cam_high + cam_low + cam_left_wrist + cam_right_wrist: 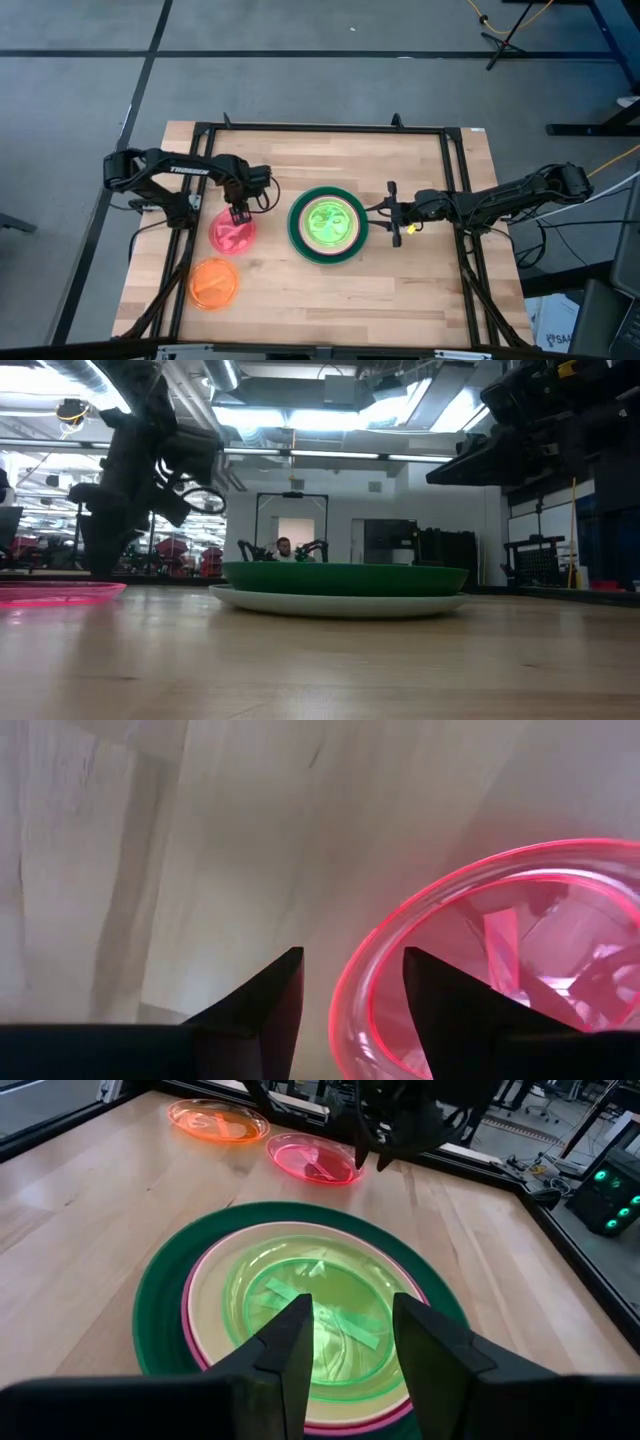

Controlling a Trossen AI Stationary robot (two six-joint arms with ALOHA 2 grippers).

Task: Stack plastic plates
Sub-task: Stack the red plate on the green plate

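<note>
A stack stands mid-table: the dark green plate (298, 238) sits on a pale one (340, 604), with magenta (188, 1312) and peach (212, 1280) rims inside it and a lime green plate (333, 222) on top. The pink-red plate (230, 236) and the orange plate (214, 283) lie flat on the wood to the stack's left. My left gripper (240, 213) is open, pointing down over the pink-red plate's far rim (352, 982), one finger inside and one outside. My right gripper (388, 211) is open just right of the stack, facing it (351, 1298).
Black frame rails (452, 180) run along the table's left, far and right sides. Bare wood (330, 300) lies between the stack and the near edge. The right arm's cables (600, 175) trail off the right side. A person (284, 547) sits far behind the table.
</note>
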